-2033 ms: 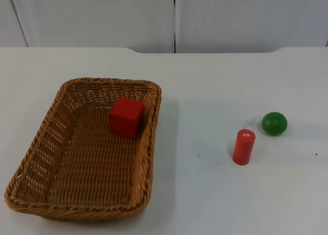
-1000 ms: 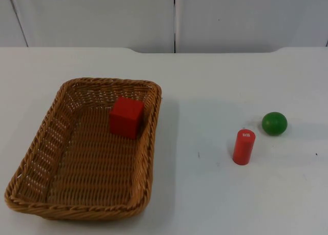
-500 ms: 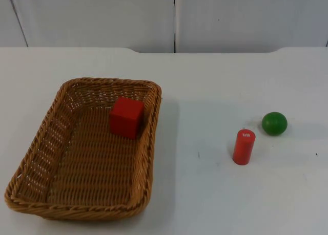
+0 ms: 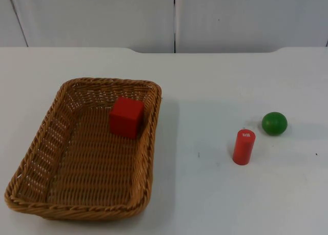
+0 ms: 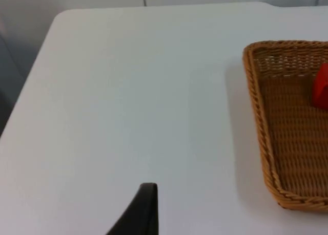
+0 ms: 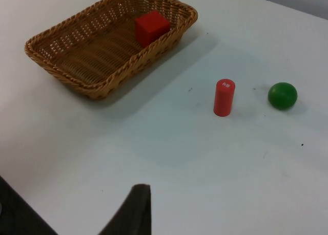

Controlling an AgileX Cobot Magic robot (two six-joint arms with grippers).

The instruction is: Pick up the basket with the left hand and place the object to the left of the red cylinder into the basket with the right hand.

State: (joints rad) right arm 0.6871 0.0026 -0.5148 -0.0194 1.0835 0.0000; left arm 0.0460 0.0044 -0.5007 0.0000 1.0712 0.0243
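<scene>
The red cube [image 4: 126,117] sat in the basket [image 4: 32,165] at the cylinder's [image 4: 244,147] nine o'clock; the right hand was open, but the left hand's opening couldn't be told.

basket [image 4: 87,153] left | red cylinder [image 4: 244,147], green ball [image 4: 274,123] right | bare table [image 4: 197,117] between

A small white label on the red cylinder [image 4: 244,147] is too small to read

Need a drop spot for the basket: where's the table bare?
Bare: the wide strip between basket and red cylinder, and the table along the partition wall. Crowded: around the cylinder and green ball, which stand close together.
</scene>
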